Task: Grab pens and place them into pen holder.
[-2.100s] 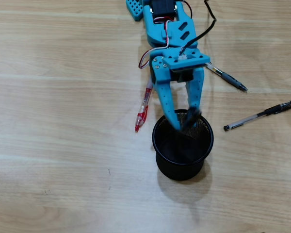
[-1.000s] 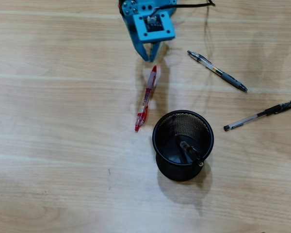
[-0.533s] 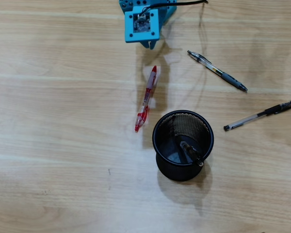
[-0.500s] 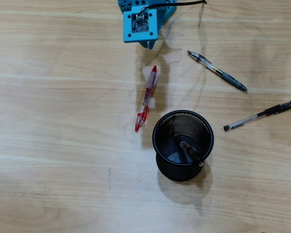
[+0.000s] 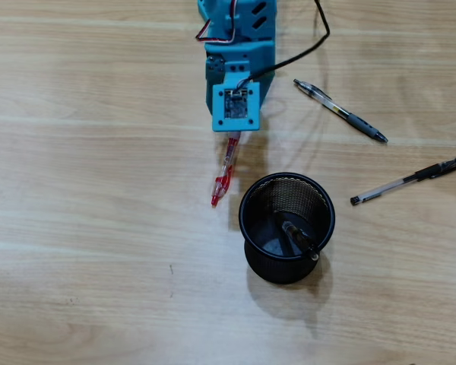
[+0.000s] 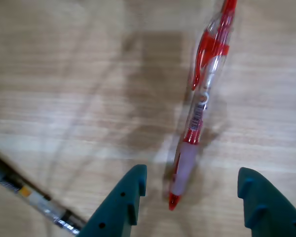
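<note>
In the overhead view the red and clear pen [image 5: 223, 176] lies on the counter [image 5: 99, 228], just left of the pen holder [image 5: 286, 228], its upper end hidden under the blue arm. The wrist view shows the tool [image 6: 190, 192] wide open and empty, one fingertip [image 6: 130, 190] on each side of the pen's grip end, the tip lying between them but nearer the left one.

To do this pick well, I would shift the tool slightly so the barrel sits midway, lower until the fingers almost meet the counter, and close across the frosted grip rather than the very tip, which could squirt out.

Further right, the pen holder stands upright and already holds one black pen [image 5: 299, 239] leaning against its wall. Beyond it, the clear pen with grey grip [image 5: 340, 112] and the clear pen with black cap [image 5: 407, 180] lie well apart from the cup, untouched.
</note>
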Tool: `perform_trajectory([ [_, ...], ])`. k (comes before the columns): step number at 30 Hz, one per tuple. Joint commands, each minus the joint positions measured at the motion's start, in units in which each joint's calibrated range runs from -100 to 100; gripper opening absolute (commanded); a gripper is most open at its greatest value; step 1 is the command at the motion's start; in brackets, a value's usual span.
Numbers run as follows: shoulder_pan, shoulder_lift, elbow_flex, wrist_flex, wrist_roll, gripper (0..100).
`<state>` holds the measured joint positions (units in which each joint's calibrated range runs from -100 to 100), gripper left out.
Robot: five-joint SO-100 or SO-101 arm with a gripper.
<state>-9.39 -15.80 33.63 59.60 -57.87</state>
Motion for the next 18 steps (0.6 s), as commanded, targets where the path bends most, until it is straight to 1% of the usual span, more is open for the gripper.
perform_trajectory([
  [1,-0.1,1.8,5.8,-9.7,-0.4,22],
  [4,0.1,2.9,10.2,-15.5,-0.5,22],
  [5,0.6,3.4,13.1,-19.5,-0.8,22],
  [8,0.9,4.3,17.3,-24.7,-0.9,22],
  [11,1.3,4.7,20.5,-26.8,-1.6,22],
  [15,1.8,4.7,22.9,-26.2,-2.0,21],
  [16,1.9,4.7,23.3,-26.2,-2.0,19],
  [18,2.2,4.7,23.7,-26.2,-2.0,7],
])
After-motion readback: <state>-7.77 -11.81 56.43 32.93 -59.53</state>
